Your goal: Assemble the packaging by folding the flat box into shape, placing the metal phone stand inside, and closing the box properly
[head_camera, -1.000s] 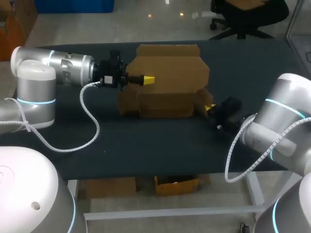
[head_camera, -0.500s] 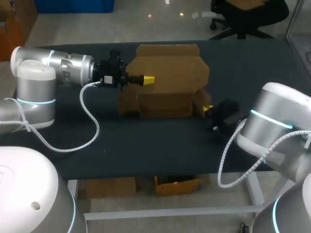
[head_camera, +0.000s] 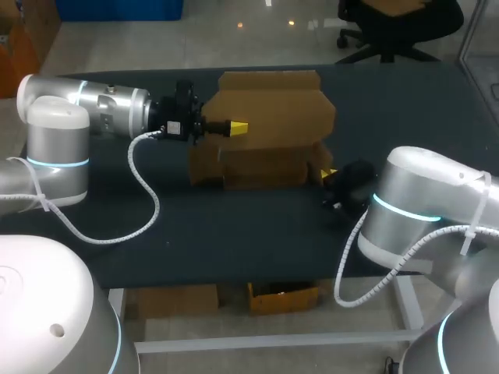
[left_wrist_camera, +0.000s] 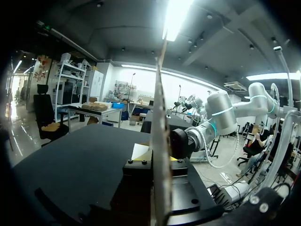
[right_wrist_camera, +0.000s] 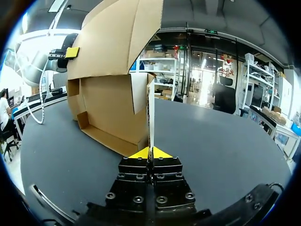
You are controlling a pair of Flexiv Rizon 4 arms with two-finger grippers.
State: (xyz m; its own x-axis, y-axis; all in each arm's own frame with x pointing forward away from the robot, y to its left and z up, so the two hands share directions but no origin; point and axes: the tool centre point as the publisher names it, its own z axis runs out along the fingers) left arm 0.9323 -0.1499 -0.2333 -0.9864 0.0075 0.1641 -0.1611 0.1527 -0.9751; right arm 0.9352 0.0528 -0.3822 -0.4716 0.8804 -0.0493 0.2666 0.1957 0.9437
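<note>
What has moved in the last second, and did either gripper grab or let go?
The right arm swung its elbow toward the table's middle. The right gripper, shut on a lower flap of the cardboard box, slid slightly the same way. Nothing was taken hold of or let go. The left gripper and the box's raised panel stayed put.

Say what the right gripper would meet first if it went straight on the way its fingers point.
The cardboard box: the right gripper pinches its side flap edge-on, so it would likely push that flap further in.
</note>
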